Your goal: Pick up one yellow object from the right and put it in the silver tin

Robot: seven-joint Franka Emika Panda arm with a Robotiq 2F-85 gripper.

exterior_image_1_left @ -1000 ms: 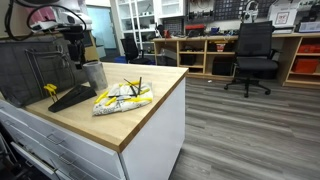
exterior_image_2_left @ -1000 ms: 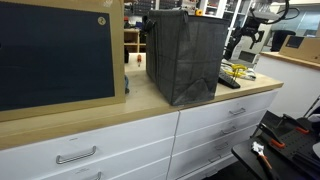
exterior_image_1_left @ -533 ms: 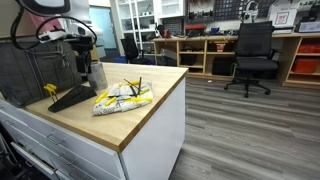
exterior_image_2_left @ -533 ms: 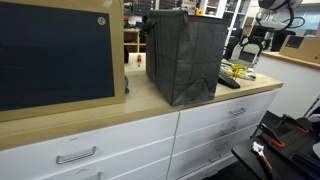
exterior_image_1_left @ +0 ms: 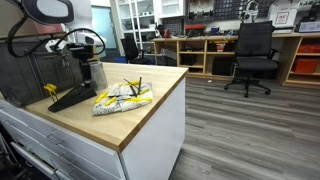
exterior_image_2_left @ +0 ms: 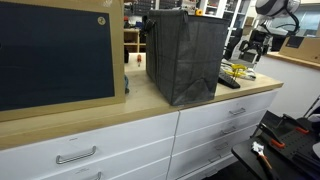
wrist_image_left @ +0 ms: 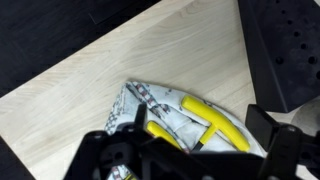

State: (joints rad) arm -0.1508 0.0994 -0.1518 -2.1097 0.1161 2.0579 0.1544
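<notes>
The silver tin [exterior_image_1_left: 98,77] is a plain grey can, taller than wide. It stands just beside the dark fabric bin [exterior_image_1_left: 25,68]. Yellow pieces [wrist_image_left: 214,120] lie on a crumpled bag [exterior_image_1_left: 125,97] near the bin. A black wedge [exterior_image_1_left: 68,98] lies by the bin too. The claw [exterior_image_1_left: 84,70] hangs beside the bin and partly hides the tin. Its jaws are wide apart and hold nothing.

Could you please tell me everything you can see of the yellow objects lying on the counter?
The yellow objects are smooth, glossy, rod-like pieces, plastic by the look. They lie flat in a loose heap on a crumpled white-and-grey patterned wrapper, which rests on the pale wooden counter. The open gripper is clear of them.
</notes>
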